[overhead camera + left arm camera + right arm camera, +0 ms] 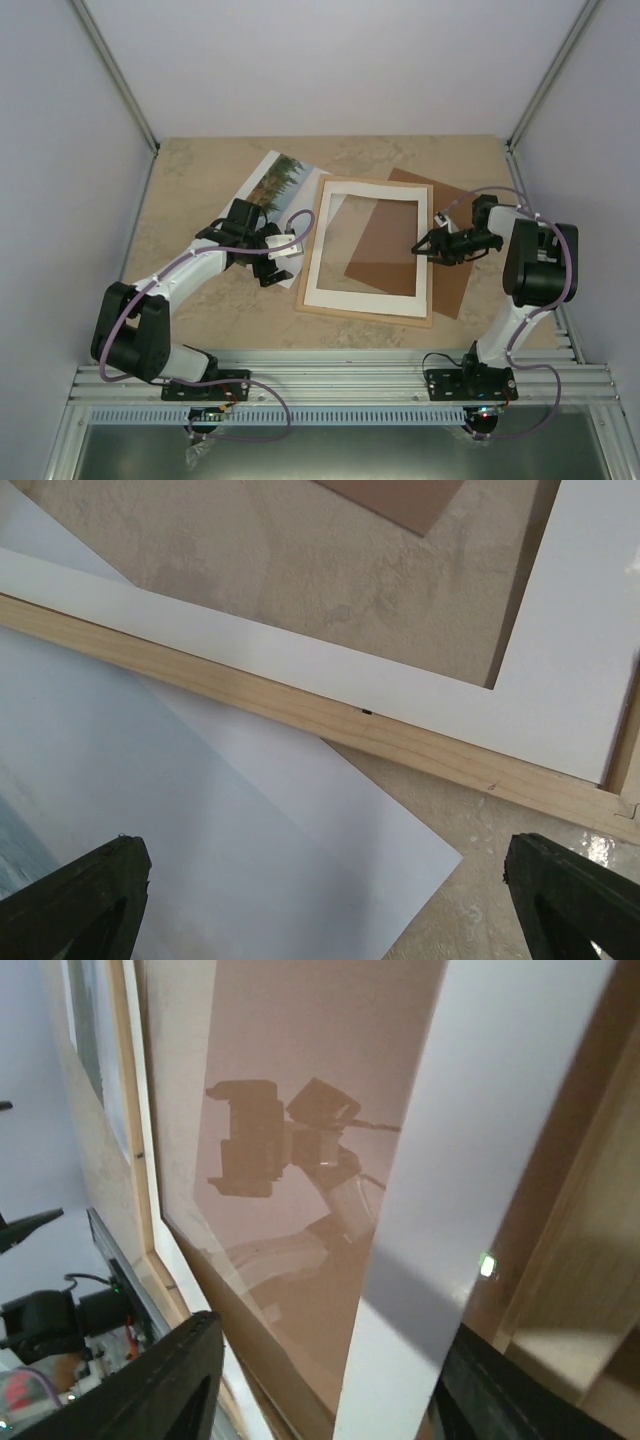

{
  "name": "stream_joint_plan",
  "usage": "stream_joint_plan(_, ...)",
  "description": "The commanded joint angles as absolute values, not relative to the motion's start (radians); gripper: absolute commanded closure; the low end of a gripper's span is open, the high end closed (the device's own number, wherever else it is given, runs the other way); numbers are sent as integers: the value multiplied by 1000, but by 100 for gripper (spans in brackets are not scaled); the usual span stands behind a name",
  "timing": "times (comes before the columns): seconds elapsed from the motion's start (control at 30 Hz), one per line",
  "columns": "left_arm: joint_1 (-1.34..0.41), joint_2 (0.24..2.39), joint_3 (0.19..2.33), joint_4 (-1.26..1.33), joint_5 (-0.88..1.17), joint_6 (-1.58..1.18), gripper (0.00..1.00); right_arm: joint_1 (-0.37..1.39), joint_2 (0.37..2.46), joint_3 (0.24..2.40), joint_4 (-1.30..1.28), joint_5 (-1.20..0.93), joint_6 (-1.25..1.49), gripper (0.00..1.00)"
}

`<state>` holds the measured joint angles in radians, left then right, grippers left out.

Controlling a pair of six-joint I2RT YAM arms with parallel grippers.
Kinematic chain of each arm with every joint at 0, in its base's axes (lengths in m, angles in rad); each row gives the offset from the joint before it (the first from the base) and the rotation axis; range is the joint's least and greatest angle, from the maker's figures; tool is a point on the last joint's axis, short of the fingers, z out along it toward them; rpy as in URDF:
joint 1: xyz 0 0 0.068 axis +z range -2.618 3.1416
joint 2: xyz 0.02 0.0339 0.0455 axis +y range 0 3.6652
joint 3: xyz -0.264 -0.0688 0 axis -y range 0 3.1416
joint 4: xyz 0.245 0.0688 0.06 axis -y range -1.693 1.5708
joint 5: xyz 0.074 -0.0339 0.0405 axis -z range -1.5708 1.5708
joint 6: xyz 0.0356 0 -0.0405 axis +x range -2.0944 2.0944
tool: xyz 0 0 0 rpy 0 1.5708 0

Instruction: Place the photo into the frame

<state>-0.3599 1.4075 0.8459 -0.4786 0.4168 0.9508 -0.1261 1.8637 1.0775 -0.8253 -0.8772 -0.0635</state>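
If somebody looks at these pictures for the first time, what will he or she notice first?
The large wooden frame with its white mat lies in the middle of the table, partly over a brown panel on its right. The photo lies outside it at the far left, one edge under the frame. The left fingers hang open above the photo's corner; the right fingers stand at the frame's right edge.
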Motion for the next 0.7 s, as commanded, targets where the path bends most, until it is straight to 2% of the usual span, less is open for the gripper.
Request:
stream_joint_plan(0.0, -357, 1410, 844, -460, 426, 971, 1, -121, 1821, 1064, -825, -851, -63, 38)
stream_joint_plan(0.17, -357, 1406, 841, -459, 431, 971, 1, -122, 1756, 1031, -812, -803, -49, 18)
stream_joint_plan(0.43, -357, 1382, 828, -439, 407, 948, 1, -123, 1666, 988, -784, -708, -43, 16)
stream_joint_plan(0.53, -353, 1374, 833, -394, 354, 840, 1, -125, 1635, 993, -781, -645, -51, 6)
stream_joint_plan(0.67, -295, 1393, 892, -354, 306, 595, 1, -125, 1592, 1017, -763, -734, -63, 2)
